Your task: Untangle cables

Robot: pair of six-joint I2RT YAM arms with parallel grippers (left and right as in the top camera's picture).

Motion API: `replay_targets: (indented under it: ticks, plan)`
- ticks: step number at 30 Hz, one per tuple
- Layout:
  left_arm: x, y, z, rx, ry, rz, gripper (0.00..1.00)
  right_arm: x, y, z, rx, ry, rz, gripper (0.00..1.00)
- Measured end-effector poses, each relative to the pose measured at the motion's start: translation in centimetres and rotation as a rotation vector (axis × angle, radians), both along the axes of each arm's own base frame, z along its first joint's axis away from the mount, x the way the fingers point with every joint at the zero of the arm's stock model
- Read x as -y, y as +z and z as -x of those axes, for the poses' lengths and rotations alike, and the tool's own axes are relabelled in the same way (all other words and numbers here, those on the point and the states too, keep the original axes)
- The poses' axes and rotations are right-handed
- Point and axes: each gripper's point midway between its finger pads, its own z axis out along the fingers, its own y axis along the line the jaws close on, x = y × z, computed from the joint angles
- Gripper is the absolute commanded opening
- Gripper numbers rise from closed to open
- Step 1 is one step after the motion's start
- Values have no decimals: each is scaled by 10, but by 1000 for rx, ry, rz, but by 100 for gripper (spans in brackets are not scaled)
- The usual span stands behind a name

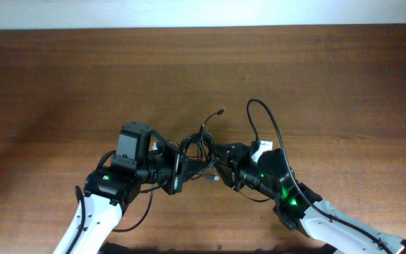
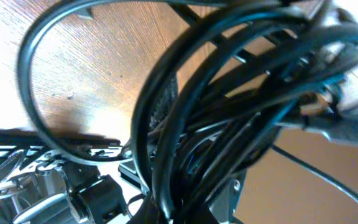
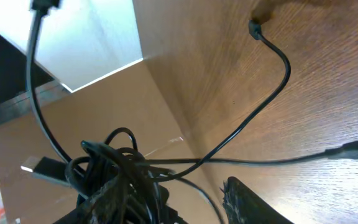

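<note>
cables point(image 1: 199, 152): black, centre frame | plug end point(image 3: 42, 167): silvery grey, lower left of right wrist view | counter point(image 1: 62, 85): warm brown, fine dark wood-grain streaks | left arm point(image 1: 90, 219): white shell, black upper parts | right arm point(image 1: 337, 229): white shell, black upper parts, green light | wall strip point(image 1: 189, 13): white, top edge

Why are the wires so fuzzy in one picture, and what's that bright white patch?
Left wrist view: the cables sit very close to the lens, so they blur, and light glares white off the table. Right wrist view: the bunch at the bottom is soft, the wood grain sharp. Overhead view: crisp, evenly lit.
</note>
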Motion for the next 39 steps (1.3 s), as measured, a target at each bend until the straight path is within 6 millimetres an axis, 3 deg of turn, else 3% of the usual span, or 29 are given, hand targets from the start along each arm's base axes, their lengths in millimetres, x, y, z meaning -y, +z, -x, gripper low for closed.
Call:
replay_targets:
  ticks: [3,8,12,13,15,17,18,19,20,22,24,25,28,29,32,34,36,39]
  plan:
    - [-1,-20,-6,-68,12,-32,0,-1,0,0,35,20,22,55]
    - [-13,-58,-15,-132,-1,-92,0,-4,2,3,240,126,154,59]
    - [-25,-57,-29,130,-146,-133,0,16,-31,0,345,167,440,59]
    - [-32,-55,-33,205,-177,-140,0,27,-50,4,302,181,534,59]
    - [-46,-60,-34,237,-198,-150,0,39,-68,9,258,193,619,59]
    - [-47,-72,-33,205,-216,-148,0,43,-73,11,245,199,648,59]
    - [-47,-91,-30,131,-231,-141,10,48,-80,14,224,210,674,59]
    - [-46,-102,-27,83,-236,-131,29,49,-83,17,212,215,684,59]
    - [-45,-112,-24,33,-240,-112,63,51,-85,18,201,219,695,59]
    - [-44,-136,-16,-97,-229,-94,69,54,-89,21,188,230,711,59]
    - [-47,-147,-16,-128,-219,-116,91,54,-90,21,195,238,719,62]
    - [-50,-151,-19,-111,-218,-147,93,54,-90,21,196,239,719,63]
    - [-60,-147,-37,-2,-241,-236,93,58,-95,25,175,251,738,65]
    - [-65,-141,-53,104,-275,-294,96,58,-96,26,172,253,740,65]
    - [-73,-99,-90,453,-399,-455,91,59,-97,27,168,254,747,67]
    - [-79,-93,-81,482,-466,-569,93,59,-97,27,170,258,750,71]
    - [-80,-99,-66,456,-548,-683,88,60,-97,27,176,264,756,71]
    - [-62,-108,-49,463,-675,-798,79,62,-101,30,176,286,780,75]
